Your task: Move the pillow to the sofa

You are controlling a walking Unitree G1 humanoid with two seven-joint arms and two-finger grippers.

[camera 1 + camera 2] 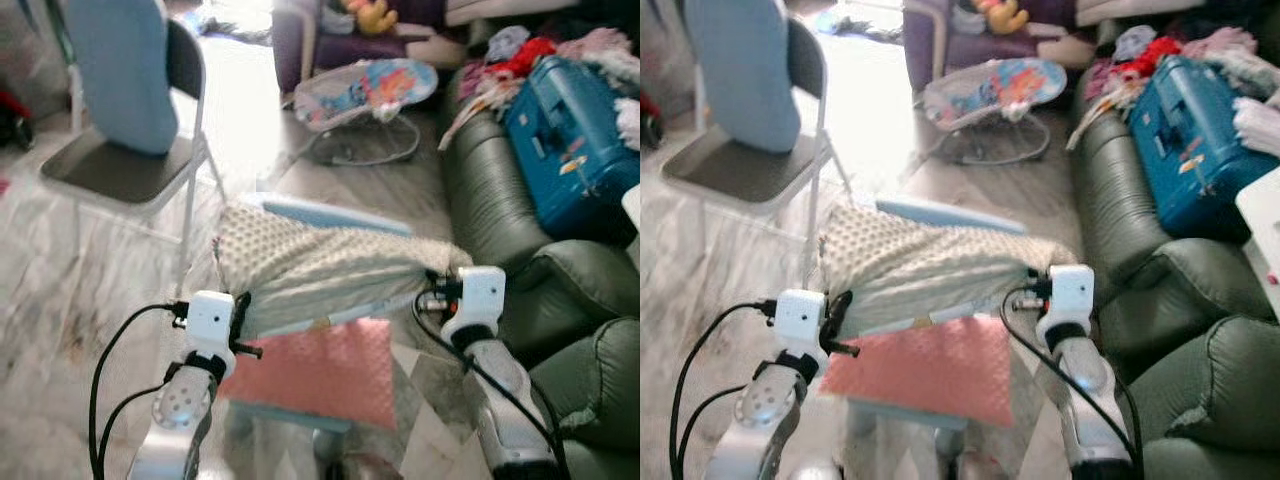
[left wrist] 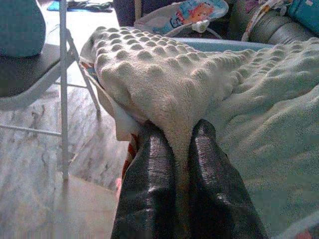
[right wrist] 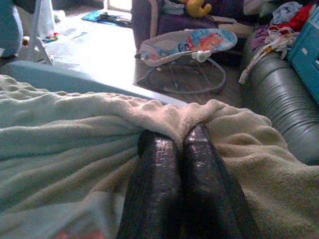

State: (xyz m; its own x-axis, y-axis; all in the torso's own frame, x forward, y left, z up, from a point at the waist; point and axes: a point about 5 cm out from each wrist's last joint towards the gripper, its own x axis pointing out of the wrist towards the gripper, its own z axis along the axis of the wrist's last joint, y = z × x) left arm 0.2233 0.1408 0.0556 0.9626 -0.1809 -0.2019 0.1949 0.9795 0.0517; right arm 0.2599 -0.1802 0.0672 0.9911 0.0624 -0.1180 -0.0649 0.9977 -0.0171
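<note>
Cream bumpy pillow pinched at both ends by left hand & right hand, nr sofa.

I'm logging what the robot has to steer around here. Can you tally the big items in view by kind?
Dotted cream pillow, pinched by left gripper and right gripper: 1
Grey folding chair: 1
Patterned baby bouncer: 1
Dark green leather sofa: 1
Blue suitcase: 1
Light blue chair: 1
Purple armchair: 1
Total: 7
</note>
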